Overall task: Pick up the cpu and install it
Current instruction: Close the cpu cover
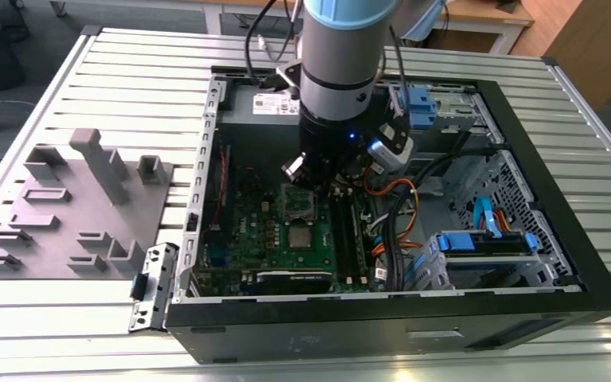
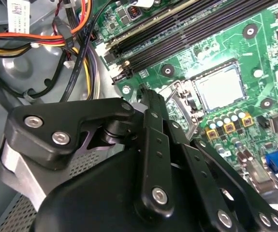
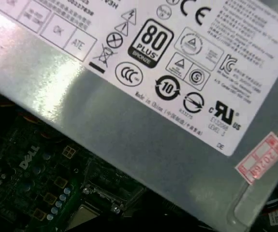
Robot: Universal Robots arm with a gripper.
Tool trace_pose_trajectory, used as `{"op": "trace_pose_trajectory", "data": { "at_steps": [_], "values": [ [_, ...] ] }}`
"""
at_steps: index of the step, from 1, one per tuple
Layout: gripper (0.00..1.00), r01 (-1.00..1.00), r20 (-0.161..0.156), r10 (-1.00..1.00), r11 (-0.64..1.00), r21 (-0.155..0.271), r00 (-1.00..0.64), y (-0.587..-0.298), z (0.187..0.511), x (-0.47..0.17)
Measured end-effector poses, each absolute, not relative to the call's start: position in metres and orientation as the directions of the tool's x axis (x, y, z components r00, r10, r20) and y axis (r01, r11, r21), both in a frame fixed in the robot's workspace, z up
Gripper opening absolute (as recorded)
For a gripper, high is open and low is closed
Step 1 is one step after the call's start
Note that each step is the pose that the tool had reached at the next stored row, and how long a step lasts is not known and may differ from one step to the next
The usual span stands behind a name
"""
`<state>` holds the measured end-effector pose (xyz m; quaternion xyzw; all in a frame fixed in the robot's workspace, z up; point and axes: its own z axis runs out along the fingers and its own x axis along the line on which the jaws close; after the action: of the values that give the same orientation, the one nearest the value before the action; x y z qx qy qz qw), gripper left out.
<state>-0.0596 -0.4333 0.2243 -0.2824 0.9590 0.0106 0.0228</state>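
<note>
The cpu (image 2: 219, 88) is a pale silvery square lying flat in the socket on the green circuit board (image 2: 255, 53). In the exterior view the cpu (image 1: 300, 237) sits near the board's middle. My gripper (image 1: 297, 171) hangs inside the open computer case, above the board and just behind the cpu. In the second wrist view the gripper (image 2: 151, 104) and its black linkage fill the foreground, apart from the cpu. A silver metal frame (image 2: 177, 99) stands tilted between the gripper and the cpu. Nothing shows in the gripper's grasp.
The black case wall (image 1: 391, 306) rings the board. Orange, yellow and black cables (image 2: 56, 43) run beside the memory slots (image 2: 187, 29). The grey power supply (image 3: 143, 121) lies close to the wrist. A blue drive bay (image 1: 486, 243) stands at the exterior view's right, and a grey fixture (image 1: 67, 199) at its left.
</note>
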Motion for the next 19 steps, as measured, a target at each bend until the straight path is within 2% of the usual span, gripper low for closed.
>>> {"op": "trace_pose_trajectory", "data": {
  "at_steps": [19],
  "values": [
    [0.11,-0.543,-0.049,-0.542,0.84,0.007,-0.839,-0.445,0.246,-0.06]
  ]
}}
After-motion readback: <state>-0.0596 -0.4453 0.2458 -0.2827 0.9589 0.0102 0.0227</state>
